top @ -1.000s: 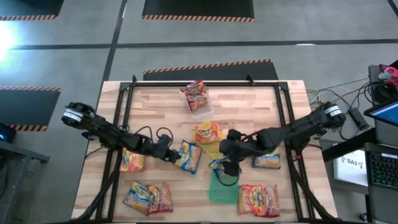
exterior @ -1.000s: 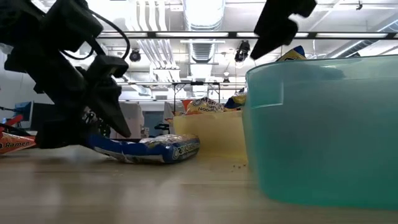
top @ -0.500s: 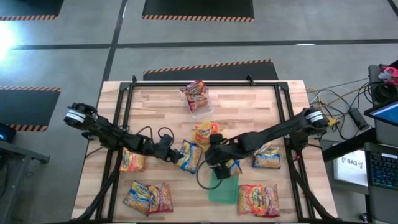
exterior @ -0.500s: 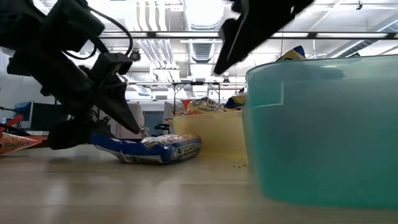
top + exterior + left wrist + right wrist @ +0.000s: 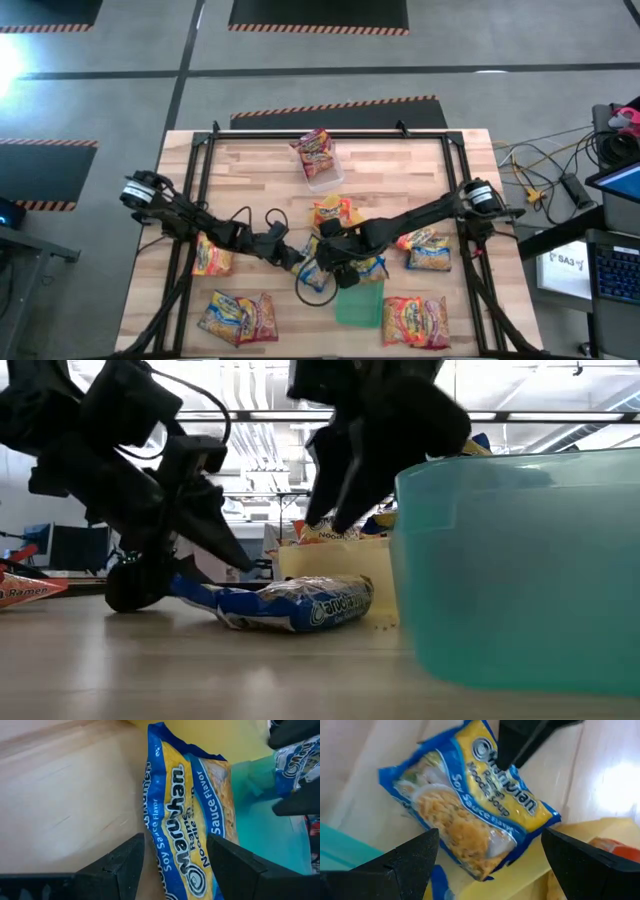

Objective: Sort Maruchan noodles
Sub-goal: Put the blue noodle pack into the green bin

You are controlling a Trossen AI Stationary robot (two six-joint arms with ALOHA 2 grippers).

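One blue packet (image 5: 187,835) btwn left hand (image 5: 175,870) fingers

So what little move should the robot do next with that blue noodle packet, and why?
Probably the right gripper should lower and close on the blue soy sauce packet. It hangs open right above the packet, which lies flat on the table beside the green tray. The left gripper is part open around the packet's other end, so this looks like a hand-over.

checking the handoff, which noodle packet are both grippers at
The blue and yellow soy sauce packet at mid-table: the left gripper is part open around its end and the open right gripper hovers over it. Other packets lie untouched.
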